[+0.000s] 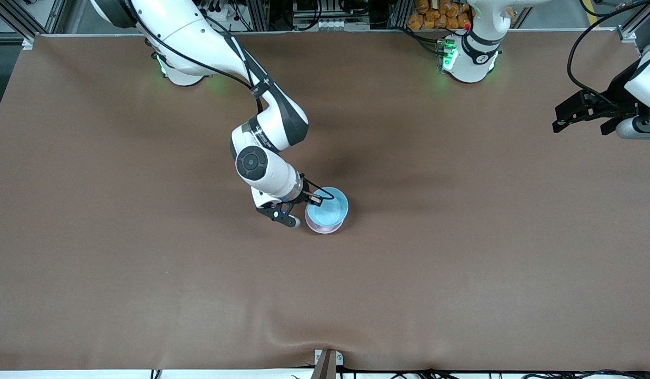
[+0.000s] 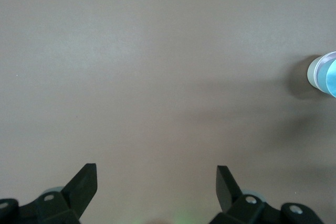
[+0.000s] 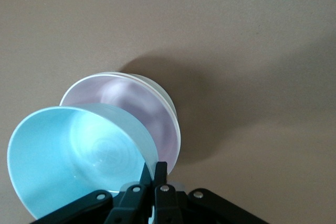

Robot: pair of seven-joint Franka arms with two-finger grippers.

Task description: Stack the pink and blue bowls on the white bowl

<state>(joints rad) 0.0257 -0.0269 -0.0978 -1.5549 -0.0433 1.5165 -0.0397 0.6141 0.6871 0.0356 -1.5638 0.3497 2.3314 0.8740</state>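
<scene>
Near the table's middle, the pink bowl sits nested in the white bowl. Only the white bowl's rim and outer wall show around the pink one. My right gripper is shut on the rim of the blue bowl and holds it tilted over the pink bowl. In the front view the blue bowl covers most of the pink bowl, with the right gripper at its rim. My left gripper waits open and holds nothing above the left arm's end of the table.
Brown cloth covers the table. The left wrist view shows its open left gripper over bare cloth, with the bowl stack at the picture's edge. A small bracket sits at the table's near edge.
</scene>
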